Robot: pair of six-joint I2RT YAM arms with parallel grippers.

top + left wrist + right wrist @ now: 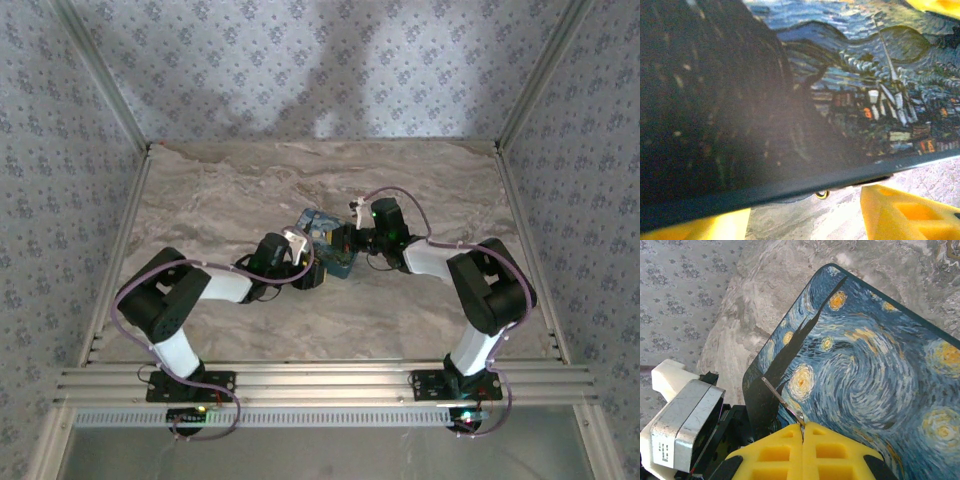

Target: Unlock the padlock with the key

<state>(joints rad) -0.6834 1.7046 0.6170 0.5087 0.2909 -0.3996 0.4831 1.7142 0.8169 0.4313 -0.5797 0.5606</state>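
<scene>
1. Left tool (805, 212): it lies nearest the arm bases and is low at the box's (865, 75) near edge. The jaws stand partly apart. Bare tabletop (250, 190) and a small gold clasp (821, 194) show in the gap between the yellow fingers (910, 215). The box edge runs across both fingers and past them, so nothing is clamped between them. By judgement, this tool is placed to brace or steady the box, so that the box does not slide when the key pushes against it.

2. Box: it rests on the tabletop between the two tools, painted lid up. The clasp hangs just below the lid's dark rim, on the side that faces the left tool.

3. Padlock: its place cannot be told from these views. It is too small or is hidden behind the tools. By judgement, it belongs at the clasp side of the box.

4. Right tool (803, 432): it is on the far side of the box. The jaws are closed tight, pad against pad. They pinch the key (781, 399) by its head. The thin metal blade projects forward and slightly up, over the lid's corner. This pinch leaves the whole blade free for insertion and lets the wrist supply the turn.

5. Status: the key is over the lid, not at a keyhole. Insertion is not yet done. The next move calls for bringing the blade tip round to the clasp side.
</scene>
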